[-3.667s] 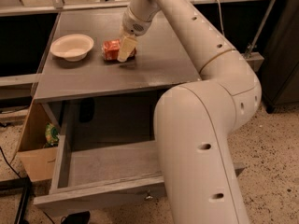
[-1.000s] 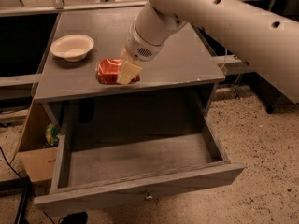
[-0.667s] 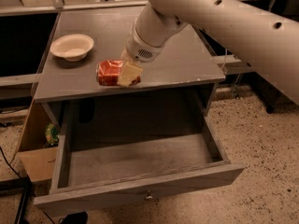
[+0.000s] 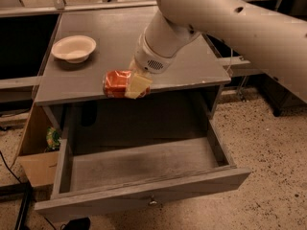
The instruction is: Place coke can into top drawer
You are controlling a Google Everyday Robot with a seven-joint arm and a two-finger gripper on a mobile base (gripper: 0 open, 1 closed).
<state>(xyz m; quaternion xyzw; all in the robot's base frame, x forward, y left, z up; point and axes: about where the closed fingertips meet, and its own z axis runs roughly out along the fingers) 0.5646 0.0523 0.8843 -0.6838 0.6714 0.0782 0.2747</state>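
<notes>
The coke can (image 4: pixel 116 84) is red-orange and lies on its side in my gripper (image 4: pixel 134 86), at the front edge of the grey table top (image 4: pixel 158 42). The pale fingers (image 4: pixel 138 85) are shut across the can's right half. The can hangs level with the table's front edge, above the back of the drawer opening. The top drawer (image 4: pixel 139 164) is pulled wide open below, grey and shallow, with a small metal knob (image 4: pixel 152 202) at the centre of its front. The drawer's inside holds nothing I can see.
A cream round bowl (image 4: pixel 74 48) stands on the table's left part. My large white arm (image 4: pixel 230 23) crosses the upper right. A cardboard box (image 4: pixel 36 147) with a green packet (image 4: pixel 53 138) stands left of the drawer. Speckled floor lies on the right.
The gripper has carried the can from the table top forward to the table's front edge, over the open drawer. The bowl and drawer have not moved.
</notes>
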